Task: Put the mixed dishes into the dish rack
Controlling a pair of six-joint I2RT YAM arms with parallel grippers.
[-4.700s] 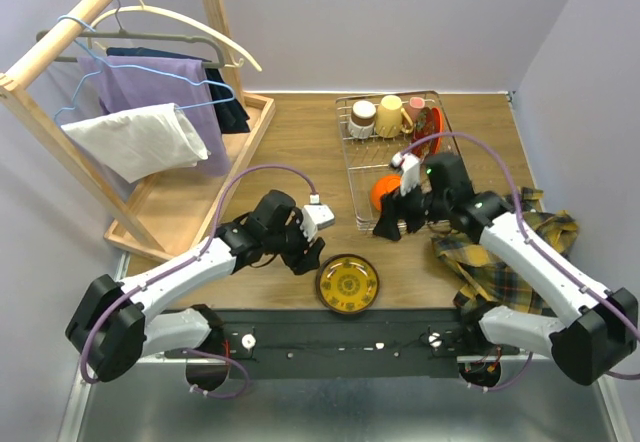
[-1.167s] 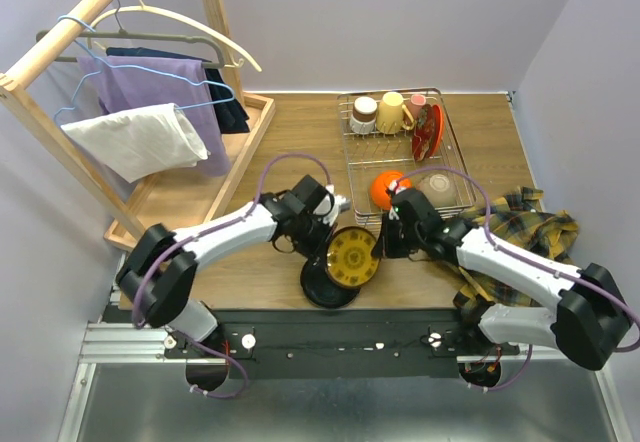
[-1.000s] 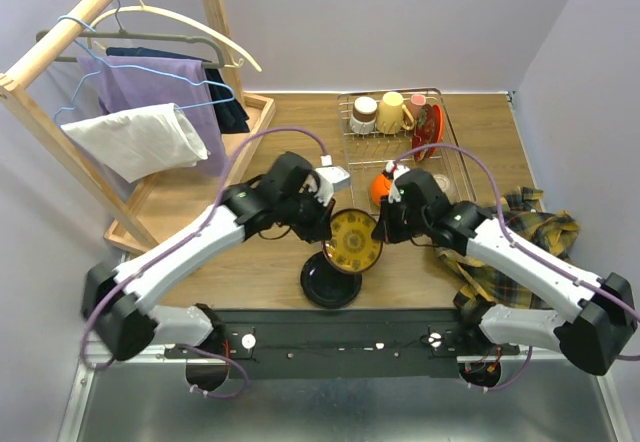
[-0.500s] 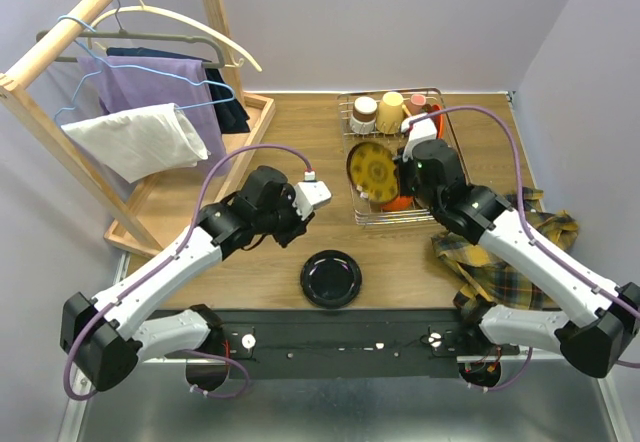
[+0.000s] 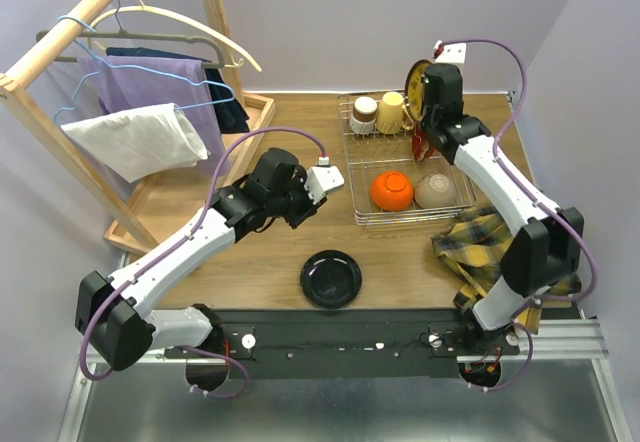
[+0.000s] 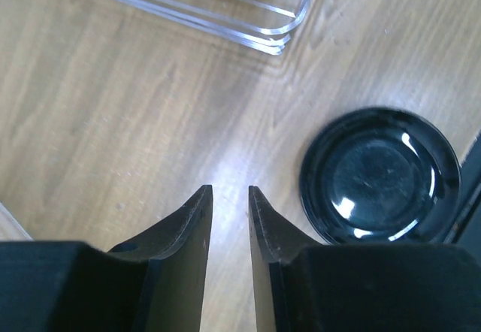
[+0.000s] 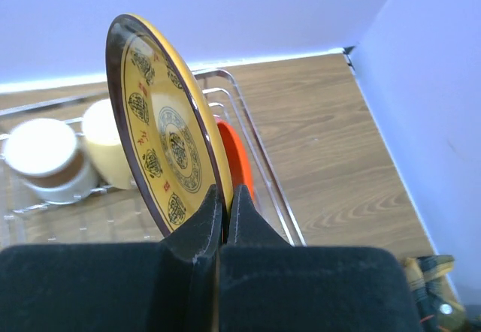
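My right gripper (image 5: 424, 90) is shut on the rim of a yellow patterned plate (image 5: 413, 77), holding it on edge above the back of the dish rack (image 5: 352, 162). In the right wrist view the plate (image 7: 161, 118) stands upright in the gripper (image 7: 225, 197), just in front of a red plate (image 7: 234, 159). In the rack are an orange bowl (image 5: 392, 190), a beige bowl (image 5: 434, 190), a white-and-brown mug (image 5: 364, 114) and a yellow mug (image 5: 390, 113). A black dish (image 5: 331, 277) lies on the table. My left gripper (image 5: 297, 214) hovers left of the rack, slightly open and empty (image 6: 230, 191).
A plaid cloth (image 5: 500, 252) lies right of the rack's front. The wooden clothes rack with hanging garments and its tray (image 5: 190, 197) fills the left side. The rack's near corner (image 6: 279, 40) and the black dish (image 6: 379, 174) show in the left wrist view.
The left gripper let go of the yellow plate and drew back left. The right gripper carried the plate from the table front up over the rack's back. The black dish stayed on the table.
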